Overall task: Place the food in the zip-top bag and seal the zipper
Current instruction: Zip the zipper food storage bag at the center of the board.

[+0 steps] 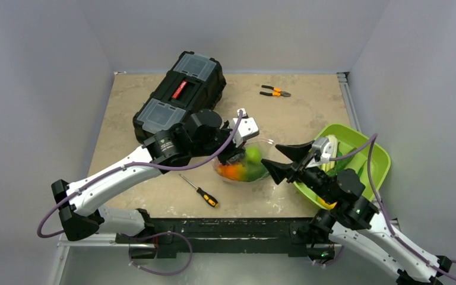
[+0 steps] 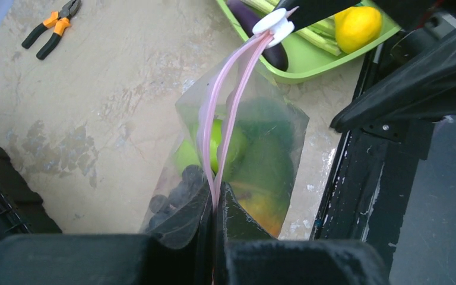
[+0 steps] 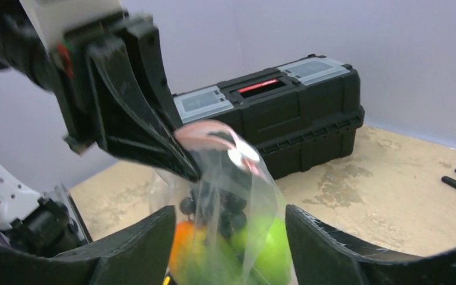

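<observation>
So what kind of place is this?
Probably a robot lab test booth: plain grey walls box in one table, two robot arms stand at its near edge, and a toolbox sits on it.

text legible: none | brands: none | numbers: none | signs: none

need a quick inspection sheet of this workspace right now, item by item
surface: mottled beige tabletop
job's things: clear plastic zip-top bag holding green and orange toy food; its pink zipper strip unsealed; yellow lemon and purple eggplant in lime-green plastic bowl
clutter: black toolbox, orange-handled pliers, screwdriver
grippers: left pincer shut on zipper; right pincer open beside bag
cables: purple cable along each arm
surroundings: plain grey walls
</observation>
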{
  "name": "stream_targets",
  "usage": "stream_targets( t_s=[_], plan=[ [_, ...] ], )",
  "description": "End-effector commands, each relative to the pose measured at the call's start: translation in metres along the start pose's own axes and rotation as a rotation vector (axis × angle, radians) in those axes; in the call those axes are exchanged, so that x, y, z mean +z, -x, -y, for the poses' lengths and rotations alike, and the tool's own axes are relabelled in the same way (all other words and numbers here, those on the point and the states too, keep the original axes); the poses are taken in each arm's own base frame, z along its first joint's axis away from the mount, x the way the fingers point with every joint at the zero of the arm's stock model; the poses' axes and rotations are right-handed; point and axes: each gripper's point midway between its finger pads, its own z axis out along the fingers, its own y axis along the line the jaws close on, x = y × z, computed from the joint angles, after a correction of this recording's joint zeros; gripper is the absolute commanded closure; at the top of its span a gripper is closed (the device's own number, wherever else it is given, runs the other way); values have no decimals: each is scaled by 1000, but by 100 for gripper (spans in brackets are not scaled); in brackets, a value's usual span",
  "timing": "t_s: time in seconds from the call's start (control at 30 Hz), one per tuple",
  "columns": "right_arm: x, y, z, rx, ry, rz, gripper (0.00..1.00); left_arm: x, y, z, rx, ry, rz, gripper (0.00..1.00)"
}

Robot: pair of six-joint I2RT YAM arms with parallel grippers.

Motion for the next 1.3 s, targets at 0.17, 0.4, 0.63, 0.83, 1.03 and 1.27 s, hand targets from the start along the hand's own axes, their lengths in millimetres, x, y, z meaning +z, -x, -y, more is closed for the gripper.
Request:
stream_targets(
  t_s=[0.17, 0.4, 0.63, 0.83, 1.03, 1.27],
  plan=[
    [9, 9, -33, -66, 202, 69, 22, -41, 56, 24, 60, -138, 239, 100],
    [10, 26, -48, -51, 268, 101, 22, -48, 59, 41, 83, -234, 268, 100],
    [4, 42, -65, -43, 351, 116, 39, -47, 57, 44, 90, -255, 266, 100],
    [8, 29, -65, -40, 356, 67, 66, -46, 57, 38, 81, -234, 266, 100],
    [10, 29, -59, -37, 318, 61, 100, -46, 57, 37, 82, -229, 268, 100],
    [12, 29, -51, 0, 261, 54, 100, -54, 59, 48, 109, -295, 277, 52]
  ],
)
